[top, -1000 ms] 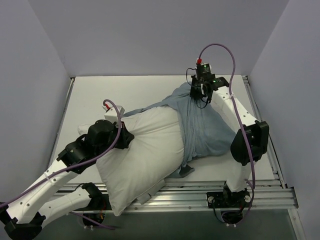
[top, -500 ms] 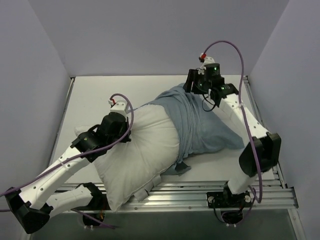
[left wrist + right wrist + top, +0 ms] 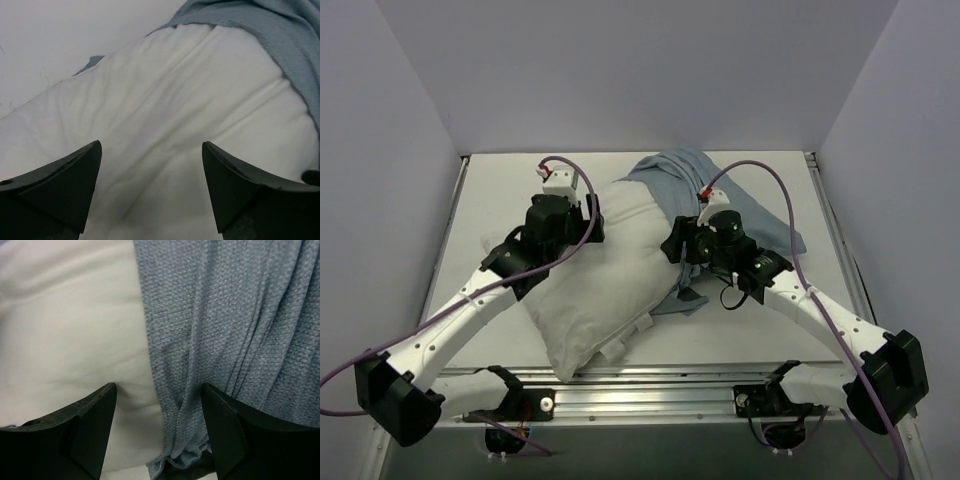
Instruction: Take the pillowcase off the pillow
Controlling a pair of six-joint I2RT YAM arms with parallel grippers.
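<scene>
The pillowcase [image 3: 225, 315] is matt blue cloth with a coarse, visible weave. The pillow [image 3: 165, 100] is smoother white cloth, softly creased. The jaws look like matt black plastic. The tabletop [image 3: 500, 190] is smooth matt white.

Overhead view looks down; both wrist views closely share the pillow [image 3: 160, 115].

Pillow [image 3: 605, 290], bunched pillowcase [image 3: 740, 200] block table [image 3: 495, 190] centre; bare strip along far-left side passable.
</scene>
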